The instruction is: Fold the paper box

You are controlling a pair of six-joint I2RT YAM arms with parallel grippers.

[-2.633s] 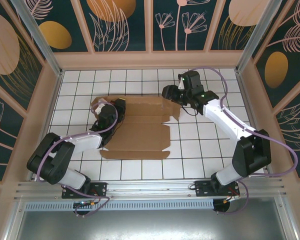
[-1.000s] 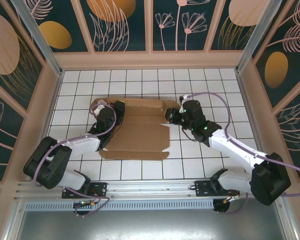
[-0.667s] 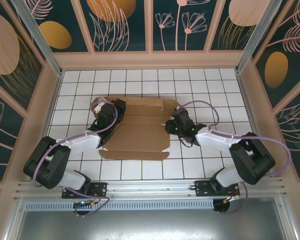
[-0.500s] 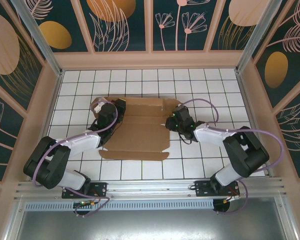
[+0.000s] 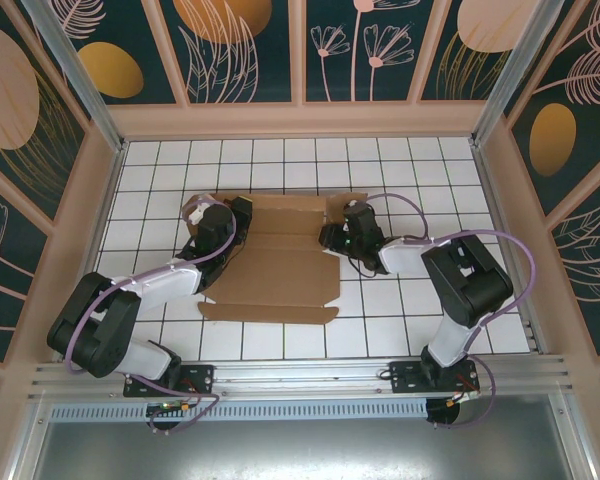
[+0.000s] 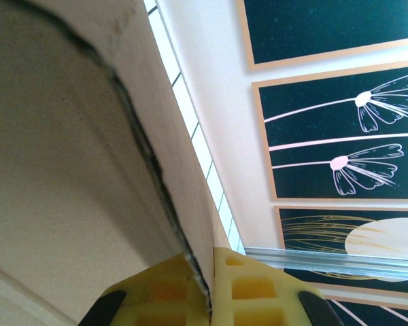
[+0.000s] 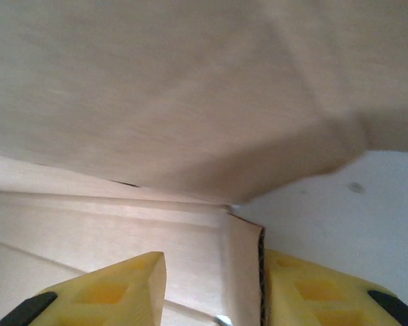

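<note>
Since the earliest view, the right arm had swung in from the far-right part of the desk (image 5: 280,160) and folded back on itself, bringing the right fingers (image 5: 330,238) low against the right edge of the paper box (image 5: 280,265); the left arm had hardly shifted. The paper box lay as an opened brown sheet near the middle of the desk, somewhat toward the far edge and the left side, with its long near flap flat on the white tiles and well apart from both arms' bases. The left fingers (image 5: 235,212) sat at the sheet's far-left corner. On the left wrist camera they were pressed together on a thin edge of cardboard (image 6: 88,149), which rose from between them and ran up and to the left in the view. The right fingers stood partly apart. On the right wrist camera a corrugated edge of the sheet (image 7: 245,272) stood in the gap between them, just beside one finger and clear of the other, so nothing was clamped there. A broader, blurred panel of the same cardboard leaned over those fingers from above, and bare desk showed to one side of it. Between the two arms, the middle panels of the sheet lay flat and uncovered.
</note>
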